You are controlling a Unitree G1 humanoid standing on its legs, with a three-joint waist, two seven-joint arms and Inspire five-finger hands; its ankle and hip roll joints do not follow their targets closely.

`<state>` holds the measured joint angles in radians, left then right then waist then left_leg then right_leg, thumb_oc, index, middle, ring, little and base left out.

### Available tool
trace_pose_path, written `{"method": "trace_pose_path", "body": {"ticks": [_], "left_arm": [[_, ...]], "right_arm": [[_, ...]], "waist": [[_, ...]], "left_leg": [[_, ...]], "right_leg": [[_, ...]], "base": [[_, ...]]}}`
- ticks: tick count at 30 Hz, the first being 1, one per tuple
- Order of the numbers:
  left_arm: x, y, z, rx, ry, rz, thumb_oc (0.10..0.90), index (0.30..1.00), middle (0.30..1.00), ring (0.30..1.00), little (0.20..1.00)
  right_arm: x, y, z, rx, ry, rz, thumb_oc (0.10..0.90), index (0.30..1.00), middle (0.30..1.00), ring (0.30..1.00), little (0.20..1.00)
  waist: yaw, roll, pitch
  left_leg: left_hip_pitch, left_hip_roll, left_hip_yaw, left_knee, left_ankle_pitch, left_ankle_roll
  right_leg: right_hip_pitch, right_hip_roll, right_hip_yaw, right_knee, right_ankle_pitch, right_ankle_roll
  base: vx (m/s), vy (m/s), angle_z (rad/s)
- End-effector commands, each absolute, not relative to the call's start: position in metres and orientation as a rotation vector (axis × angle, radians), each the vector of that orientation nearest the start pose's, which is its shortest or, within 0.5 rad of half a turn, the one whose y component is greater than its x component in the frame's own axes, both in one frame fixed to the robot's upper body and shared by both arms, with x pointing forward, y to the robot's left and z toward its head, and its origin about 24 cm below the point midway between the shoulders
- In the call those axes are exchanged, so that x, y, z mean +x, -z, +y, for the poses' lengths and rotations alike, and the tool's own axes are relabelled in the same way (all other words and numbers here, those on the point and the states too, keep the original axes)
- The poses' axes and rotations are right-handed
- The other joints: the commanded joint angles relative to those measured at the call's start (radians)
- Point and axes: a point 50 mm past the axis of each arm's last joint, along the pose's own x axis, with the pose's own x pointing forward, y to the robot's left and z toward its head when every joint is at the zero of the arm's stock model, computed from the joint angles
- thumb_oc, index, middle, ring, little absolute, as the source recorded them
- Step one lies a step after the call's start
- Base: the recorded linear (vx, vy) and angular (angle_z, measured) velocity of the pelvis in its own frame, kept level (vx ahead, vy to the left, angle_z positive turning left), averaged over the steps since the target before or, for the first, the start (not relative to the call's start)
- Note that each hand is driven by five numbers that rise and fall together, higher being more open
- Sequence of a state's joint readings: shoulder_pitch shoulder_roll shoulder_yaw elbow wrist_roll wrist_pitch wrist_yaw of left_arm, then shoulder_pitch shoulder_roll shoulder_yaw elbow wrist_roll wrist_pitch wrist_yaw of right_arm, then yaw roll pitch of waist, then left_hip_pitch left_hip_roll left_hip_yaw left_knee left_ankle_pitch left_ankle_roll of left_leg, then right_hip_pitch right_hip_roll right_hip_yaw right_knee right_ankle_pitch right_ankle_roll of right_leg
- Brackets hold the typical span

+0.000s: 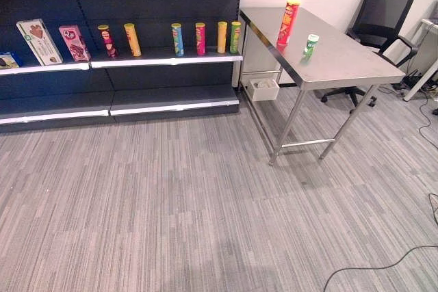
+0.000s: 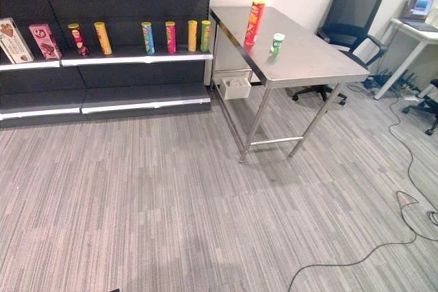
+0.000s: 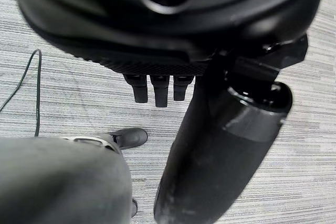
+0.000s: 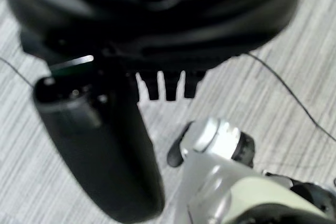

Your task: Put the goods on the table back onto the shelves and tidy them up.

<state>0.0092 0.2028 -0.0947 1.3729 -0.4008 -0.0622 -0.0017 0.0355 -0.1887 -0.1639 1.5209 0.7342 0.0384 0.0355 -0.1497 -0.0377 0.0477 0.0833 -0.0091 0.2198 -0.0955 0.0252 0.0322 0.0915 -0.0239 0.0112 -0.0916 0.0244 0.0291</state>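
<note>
Table (image 1: 342,66): bare silver steel. Tall can (image 1: 288,22) on it: red with yellow lid. Small can (image 1: 311,44) to its right: green with white cap. Shelving (image 1: 164,59): dark panels, pale grey shelf edges. Row of cans (image 1: 200,37) there: red, yellow, blue, pink, orange, green. Boxes (image 1: 74,42) at left: pink, cream. Floor (image 1: 205,203): grey streaked carpet. Chair (image 1: 383,18) far right: black.

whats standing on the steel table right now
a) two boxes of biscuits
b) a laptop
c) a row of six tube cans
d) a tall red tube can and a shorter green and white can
d: on the steel table stand a tall red tube can and, beside it nearer the front edge, a shorter green and white can; the boxes and the row of cans sit on the shelf.
</note>
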Motion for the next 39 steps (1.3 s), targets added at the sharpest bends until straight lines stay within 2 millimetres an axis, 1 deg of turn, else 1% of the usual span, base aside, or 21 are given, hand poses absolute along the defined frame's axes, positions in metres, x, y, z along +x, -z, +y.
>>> {"method": "trace_pose_path", "body": {"ticks": [1,6,10,13,25,26,27,28,29,31,32,33,34,35,36,37,38,39], "left_arm": [[0.064,0.170,0.227,-0.083,-0.346,1.275,0.800,0.900,0.900,0.900,0.900],[0.062,0.169,0.230,-0.068,-0.348,1.283,0.800,0.900,0.900,0.900,0.900],[0.055,0.170,0.232,-0.054,-0.339,1.312,0.800,0.900,0.900,0.900,0.900],[0.057,0.170,0.232,-0.059,-0.351,1.298,0.800,0.900,0.900,0.900,0.900],[0.056,0.170,0.232,-0.046,-0.335,1.299,0.800,0.900,0.900,0.900,0.900],[0.057,0.170,0.232,-0.051,-0.337,1.294,0.800,0.900,0.900,0.900,0.900],[0.060,0.169,0.232,-0.051,-0.339,1.285,0.800,0.900,0.900,0.900,0.900],[0.067,0.168,0.233,-0.053,-0.342,1.264,0.800,0.900,0.900,0.900,0.900],[0.071,0.167,0.234,-0.055,-0.346,1.249,0.800,0.900,0.900,0.900,0.900],[0.077,0.166,0.235,-0.074,-0.364,1.223,0.800,0.900,0.900,0.900,0.900],[0.078,0.165,0.235,-0.079,-0.370,1.219,0.800,0.900,0.900,0.900,0.900],[0.079,0.166,0.232,-0.102,-0.383,1.213,0.800,0.900,0.900,0.900,0.900],[0.076,0.167,0.231,-0.114,-0.391,1.220,0.800,0.900,0.900,0.900,0.900],[0.072,0.168,0.230,-0.127,-0.409,1.229,0.800,0.900,0.900,0.900,0.900],[0.072,0.168,0.228,-0.137,-0.416,1.230,0.800,0.900,0.900,0.900,0.900],[0.062,0.171,0.222,-0.156,-0.432,1.257,0.800,0.900,0.900,0.900,0.900],[0.051,0.173,0.221,-0.166,-0.446,1.287,0.800,0.900,0.900,0.900,0.900],[0.045,0.173,0.221,-0.161,-0.448,1.308,0.800,0.900,0.900,0.900,0.900]], "right_arm": [[0.005,0.172,-0.232,0.572,0.842,1.389,0.800,0.900,0.900,0.900,0.900],[0.003,0.172,-0.231,0.565,0.839,1.397,0.800,0.900,0.900,0.900,0.900],[0.003,0.173,-0.230,0.554,0.824,1.398,0.800,0.900,0.900,0.900,0.900],[0.000,0.173,-0.230,0.529,0.809,1.412,0.800,0.900,0.900,0.900,0.900],[-0.003,0.173,-0.231,0.455,0.747,1.443,0.800,0.900,0.900,0.900,0.900],[-0.001,0.173,-0.232,0.450,0.739,1.441,0.800,0.900,0.900,0.900,0.900],[0.001,0.173,-0.233,0.445,0.736,1.433,0.800,0.900,0.900,0.900,0.900],[0.004,0.172,-0.236,0.430,0.731,1.422,0.800,0.900,0.900,0.900,0.900],[0.005,0.172,-0.237,0.416,0.724,1.422,0.800,0.900,0.900,0.900,0.900],[0.008,0.171,-0.239,0.399,0.719,1.411,0.800,0.900,0.900,0.900,0.900],[0.008,0.171,-0.241,0.392,0.719,1.414,0.800,0.900,0.900,0.900,0.900],[0.006,0.170,-0.243,0.379,0.718,1.422,0.800,0.900,0.900,0.900,0.900],[0.005,0.170,-0.243,0.369,0.707,1.431,0.800,0.900,0.900,0.900,0.900],[0.005,0.170,-0.245,0.348,0.691,1.440,0.800,0.900,0.900,0.900,0.900],[0.006,0.170,-0.246,0.341,0.687,1.439,0.800,0.900,0.900,0.900,0.900],[0.006,0.167,-0.254,0.288,0.687,1.442,0.800,0.900,0.900,0.900,0.900],[0.001,0.167,-0.254,0.287,0.686,1.454,0.800,0.900,0.900,0.900,0.900],[-0.003,0.168,-0.252,0.288,0.672,1.469,0.800,0.900,0.900,0.900,0.900]], "waist": [[-0.003,0.027,-0.019],[-0.002,0.025,-0.020],[-0.003,0.024,-0.025],[0.001,0.023,-0.025],[0.011,0.019,-0.010],[0.014,0.013,0.006],[0.014,0.007,0.020],[0.017,-0.008,0.053],[0.023,-0.020,0.079],[0.033,-0.026,0.103],[0.034,-0.026,0.110],[0.039,-0.030,0.113],[0.042,-0.027,0.112],[0.050,-0.008,0.106],[0.056,0.007,0.105],[0.069,0.028,0.106],[0.071,0.046,0.079],[0.080,0.058,0.067]], "left_leg": [[0.029,0.040,0.018,0.008,-0.076,-0.069],[0.030,0.040,0.017,0.008,-0.077,-0.068],[0.033,0.041,0.019,0.008,-0.079,-0.068],[0.035,0.041,0.016,0.008,-0.079,-0.068],[0.044,0.045,0.007,0.008,-0.084,-0.069],[0.035,0.044,0.006,0.038,-0.087,-0.066],[0.000,0.045,0.003,0.102,-0.103,-0.067],[-0.086,0.048,-0.002,0.249,-0.124,-0.081],[-0.153,0.062,-0.002,0.360,-0.091,-0.101],[-0.249,0.088,-0.025,0.536,-0.015,-0.137],[-0.286,0.096,-0.042,0.587,-0.002,-0.140],[-0.345,0.132,-0.021,0.570,-0.004,-0.128],[-0.346,0.152,-0.017,0.500,-0.023,-0.116],[-0.338,0.173,-0.031,0.322,0.045,-0.120],[-0.339,0.190,-0.047,0.212,0.107,-0.131],[-0.415,0.240,-0.085,0.042,0.170,-0.156],[-0.405,0.252,-0.059,0.016,0.182,-0.166],[-0.392,0.250,-0.053,0.028,0.211,-0.169]], "right_leg": [[-0.021,-0.011,0.030,0.004,0.011,0.102],[-0.019,-0.010,0.028,0.004,0.011,0.102],[-0.017,-0.010,0.030,0.004,0.010,0.102],[-0.016,-0.010,0.027,0.004,0.011,0.101],[-0.010,-0.005,0.015,0.007,-0.001,0.094],[-0.012,-0.006,0.017,0.018,-0.006,0.089],[-0.020,-0.008,0.016,0.031,-0.010,0.083],[-0.031,-0.015,0.017,0.054,-0.019,0.065],[-0.032,-0.020,0.015,0.066,-0.022,0.052],[-0.037,-0.006,0.012,0.077,-0.032,0.029],[-0.035,-0.004,0.008,0.078,-0.036,0.023],[-0.017,-0.018,0.001,0.075,-0.054,0.023],[-0.006,-0.024,0.002,0.077,-0.068,0.031],[0.001,-0.028,0.007,0.082,-0.092,0.039],[0.002,-0.026,0.010,0.088,-0.108,0.039],[0.050,-0.057,0.037,0.095,-0.162,0.051],[0.099,-0.071,0.063,0.089,-0.184,0.065],[0.127,-0.083,0.072,0.087,-0.190,0.072]], "base": [[0.00,0.000,0.00],[0.00,0.000,0.00],[0.00,0.000,0.00],[0.00,0.000,0.00],[0.01,-0.023,0.02],[-0.05,-0.060,0.01],[-0.13,-0.095,0.05],[-0.17,-0.119,0.09],[-0.15,-0.131,0.16],[-0.03,-0.112,0.42],[0.13,-0.062,0.40],[0.23,0.010,0.30],[0.40,0.110,-0.03],[0.40,0.154,-0.17],[0.70,0.246,-0.27],[0.85,0.231,-0.16],[0.94,0.240,-0.01],[0.71,0.202,-0.24]]}}
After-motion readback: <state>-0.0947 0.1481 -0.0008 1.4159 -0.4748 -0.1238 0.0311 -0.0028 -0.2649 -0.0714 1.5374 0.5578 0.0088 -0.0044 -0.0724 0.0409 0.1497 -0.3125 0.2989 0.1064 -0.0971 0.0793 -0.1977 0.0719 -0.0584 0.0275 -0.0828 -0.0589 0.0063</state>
